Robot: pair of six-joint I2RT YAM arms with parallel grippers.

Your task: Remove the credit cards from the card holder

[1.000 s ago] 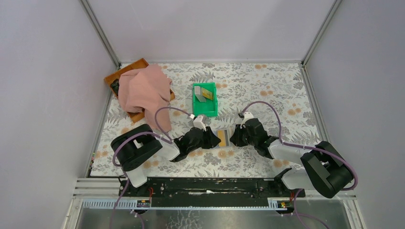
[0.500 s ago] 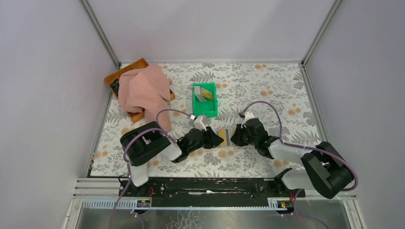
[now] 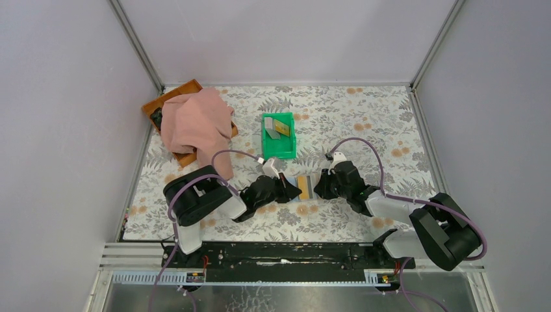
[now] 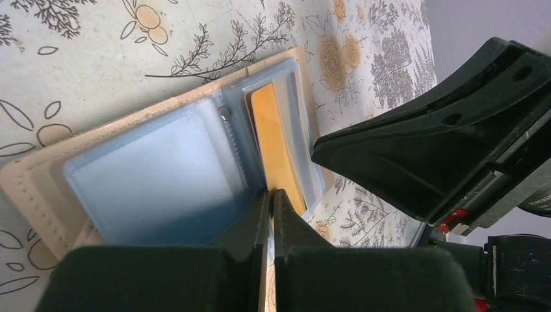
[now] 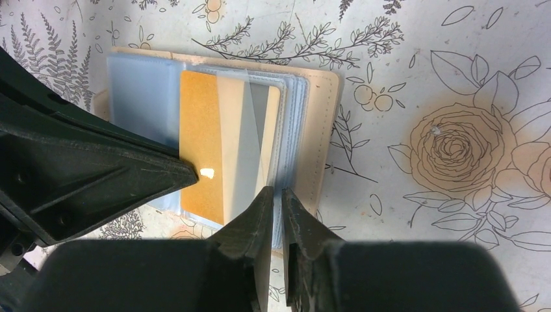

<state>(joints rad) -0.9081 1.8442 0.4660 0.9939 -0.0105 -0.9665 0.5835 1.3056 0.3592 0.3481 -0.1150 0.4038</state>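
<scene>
Enclosed robot test cell, lab-style.
Plain grey panel walls (image 3: pixel 279 39), aluminium corner posts (image 3: pixel 135 45), floral-covered table (image 3: pixel 364 110), arm mounting rail (image 3: pixel 279 253).

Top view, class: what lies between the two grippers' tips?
The open card holder, an orange-yellow card showing in its sleeve, lies between the left gripper and the right gripper; the top view shows it.

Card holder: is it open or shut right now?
Open. The card holder lies spread flat on the table, pale blue sleeves facing up, with a yellow card inside one sleeve.
</scene>
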